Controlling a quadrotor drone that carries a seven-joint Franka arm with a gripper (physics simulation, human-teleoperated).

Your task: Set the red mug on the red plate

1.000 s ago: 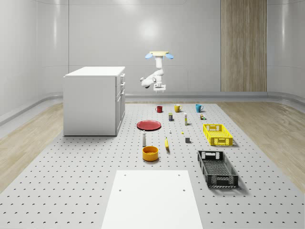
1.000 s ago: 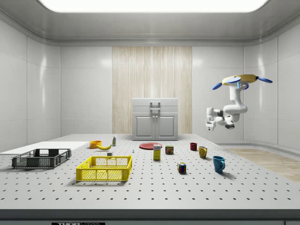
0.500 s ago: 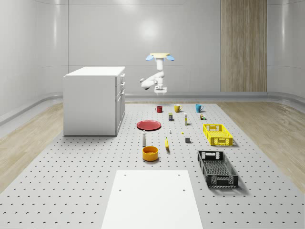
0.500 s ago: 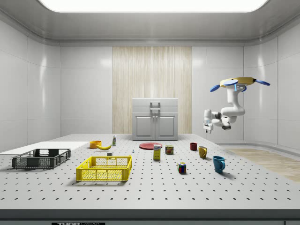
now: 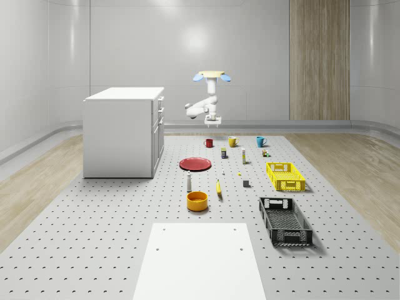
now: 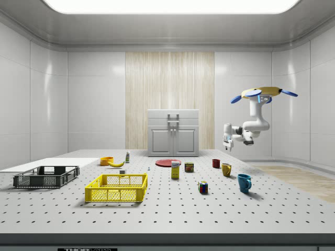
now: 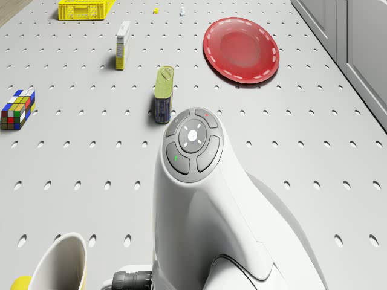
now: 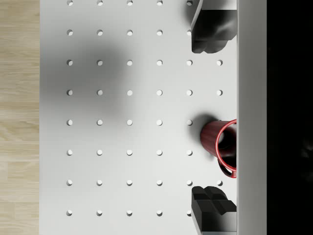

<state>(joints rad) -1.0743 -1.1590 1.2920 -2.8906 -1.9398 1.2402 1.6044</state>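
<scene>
While the drone (image 5: 212, 75) hovers above the table's (image 5: 112, 250) far end, the gripper (image 8: 212, 117) hangs high with fingers (image 8: 211, 34) spread wide. The upright red mug (image 8: 220, 147) sits below, between the fingertips. The red plate (image 5: 195, 164) lies at the mug's seven o'clock in the whole-scene view, with clear room between them.

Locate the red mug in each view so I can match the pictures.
Whole-scene: red mug, just behind the red plate.
Side: mug, right of the plate.
Drone: mug not in it; plate is.
Wrist: mug between the open end effector's fingers, well below them.
</scene>
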